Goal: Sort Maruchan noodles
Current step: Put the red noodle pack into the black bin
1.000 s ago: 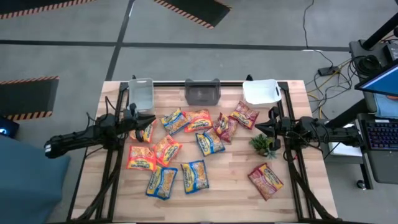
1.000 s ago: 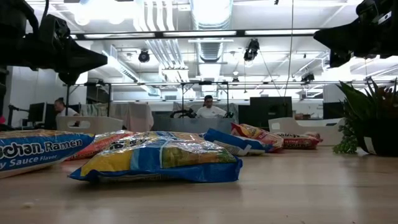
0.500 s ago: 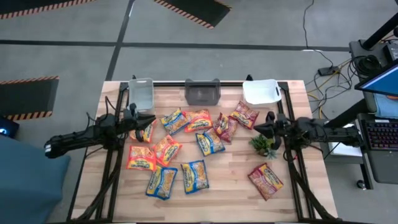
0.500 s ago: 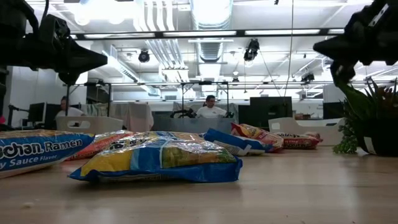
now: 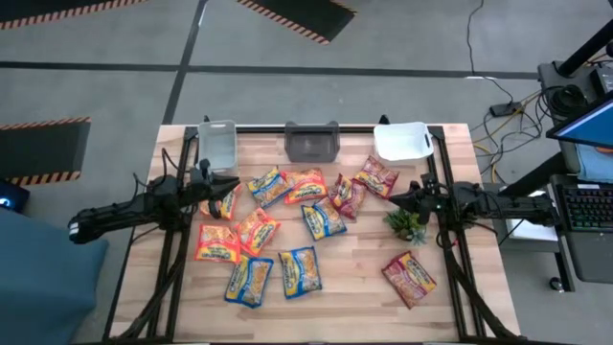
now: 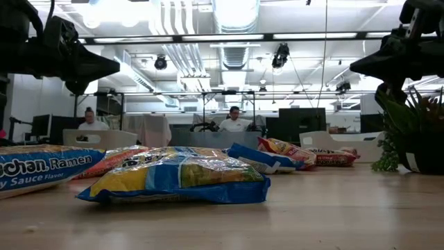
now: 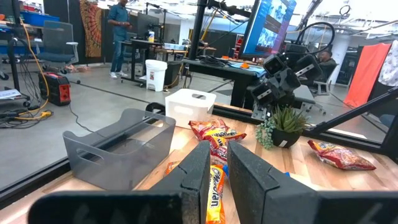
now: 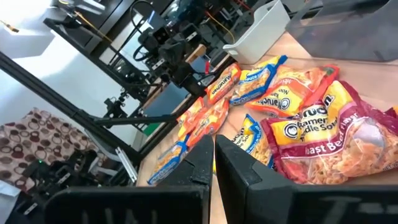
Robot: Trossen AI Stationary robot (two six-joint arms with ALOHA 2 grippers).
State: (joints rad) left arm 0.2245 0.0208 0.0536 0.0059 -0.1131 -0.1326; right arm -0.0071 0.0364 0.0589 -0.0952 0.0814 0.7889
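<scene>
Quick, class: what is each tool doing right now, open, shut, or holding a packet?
Left tool: nearly shut, holding nothing, above an orange packet.
Right tool: nearly shut, holding nothing, above the plant.

Bare table (image 5: 345, 287) lies open along the near edge between packets, while the plant (image 5: 404, 223) stands just below the right gripper (image 5: 391, 200), blocking its descent.

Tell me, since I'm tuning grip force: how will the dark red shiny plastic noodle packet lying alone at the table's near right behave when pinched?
The dark red shiny plastic noodle packet is probably light and thin. Its glossy film may slip. It lies flat, so rolling seems unlikely, though the noodle block inside could crack.
</scene>
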